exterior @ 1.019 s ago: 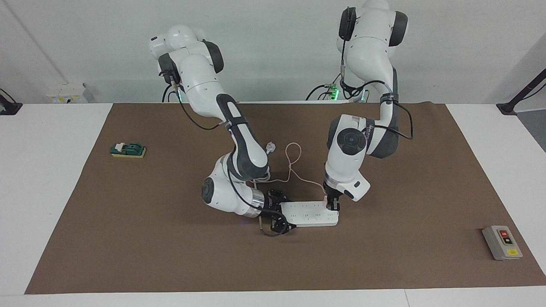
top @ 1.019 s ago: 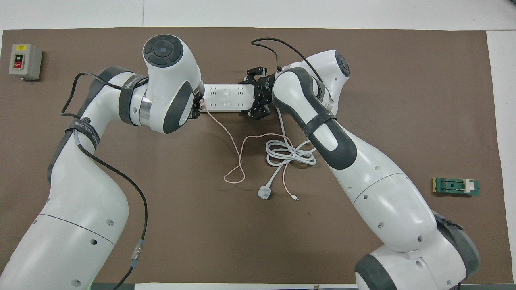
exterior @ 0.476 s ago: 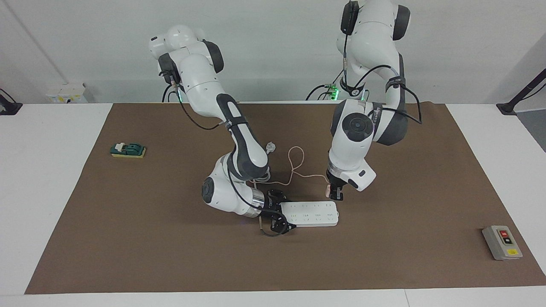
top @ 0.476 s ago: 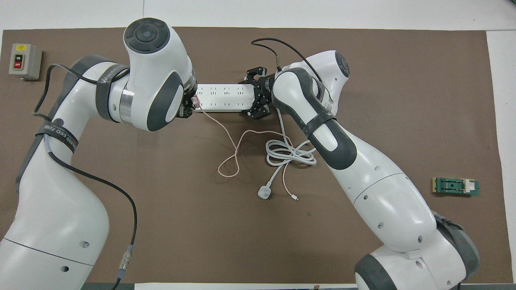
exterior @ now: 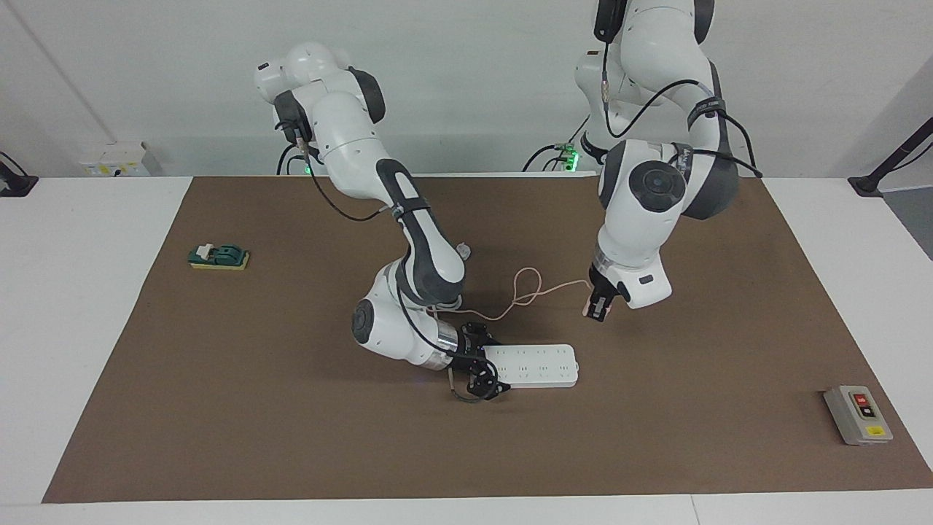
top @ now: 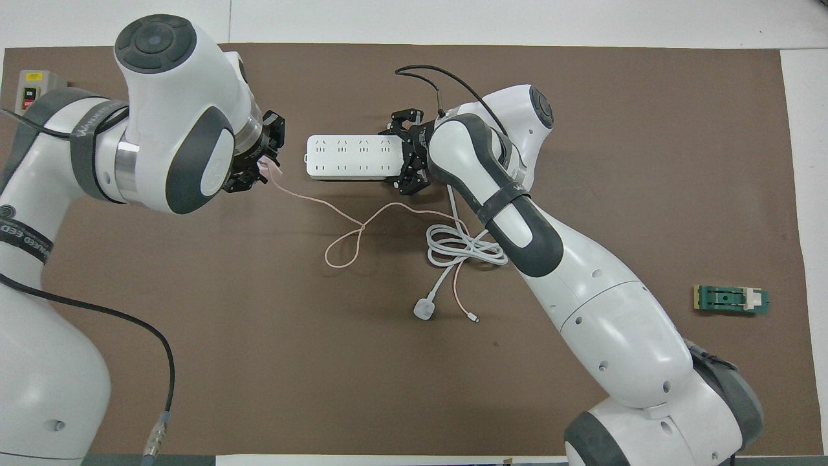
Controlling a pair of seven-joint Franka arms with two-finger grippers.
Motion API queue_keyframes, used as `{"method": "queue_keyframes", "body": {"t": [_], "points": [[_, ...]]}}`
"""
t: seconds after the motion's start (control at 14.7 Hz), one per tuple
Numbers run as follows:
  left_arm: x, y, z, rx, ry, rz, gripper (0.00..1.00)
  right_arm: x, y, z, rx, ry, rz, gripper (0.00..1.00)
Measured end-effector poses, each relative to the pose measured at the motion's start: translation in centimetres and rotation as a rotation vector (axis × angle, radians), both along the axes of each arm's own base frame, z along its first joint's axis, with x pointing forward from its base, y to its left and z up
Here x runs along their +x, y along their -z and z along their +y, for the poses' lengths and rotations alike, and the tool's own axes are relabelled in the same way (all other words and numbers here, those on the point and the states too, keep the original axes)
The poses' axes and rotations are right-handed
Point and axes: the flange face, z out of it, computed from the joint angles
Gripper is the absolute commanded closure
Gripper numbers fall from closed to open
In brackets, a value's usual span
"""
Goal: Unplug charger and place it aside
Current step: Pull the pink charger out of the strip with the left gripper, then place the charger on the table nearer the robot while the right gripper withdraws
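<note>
- Facing view: the left gripper (exterior: 599,312) hangs over bare mat, at about two o'clock from the power strip (exterior: 538,364), its fingertips pinched on the charger (exterior: 589,309), a small pink cube clear of the sockets.
- Facing view: the charger's thin pink cable (exterior: 526,286) trails from it, loops once on the mat, then runs under the right arm.
- Facing view: the right gripper (exterior: 479,370) is down at the strip's nine-o'clock end; I cannot tell whether its fingertips actually clamp the strip or merely straddle it.
- Facing view: judged from this, the unplugging is done and the setting-aside is in hand. The next move calls for lowering the charger onto open mat away from the strip, then parting the fingers, with the cable given slack enough not to drag it back.
- Overhead view: the left gripper (top: 262,162) sits at nine o'clock from the power strip (top: 346,157), and only a pink corner of the charger (top: 270,171) shows beneath it; the prongs are hidden.
- Overhead view: the right arm covers the strip's three-o'clock end and part of the coiled white cord (top: 466,247) with its round plug (top: 424,309).
- Overhead view: the grey switch box (top: 31,90) at ten o'clock is half hidden by the left arm.
</note>
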Motion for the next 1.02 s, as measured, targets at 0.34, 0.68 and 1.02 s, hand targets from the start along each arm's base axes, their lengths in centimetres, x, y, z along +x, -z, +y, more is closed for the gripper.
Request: {"method": "queue_keyframes", "body": {"t": [0.34,0.68,1.02], "points": [[-0.9,0.4,7.7,-0.049,0.448,0.094,1.0,0.1,-0.1,-0.1,0.0,0.0,0.0,0.0],[-4.9,5.4,19.2,-0.143,0.763,0.125,1.0,0.7,-2.8,-1.6,0.019,-0.016,0.004,0.0],[-9.2,10.5,22.7,-0.252,0.779,-0.064,1.0,2.2,-9.8,-7.1,-0.037,0.007,-0.08,0.0]]}}
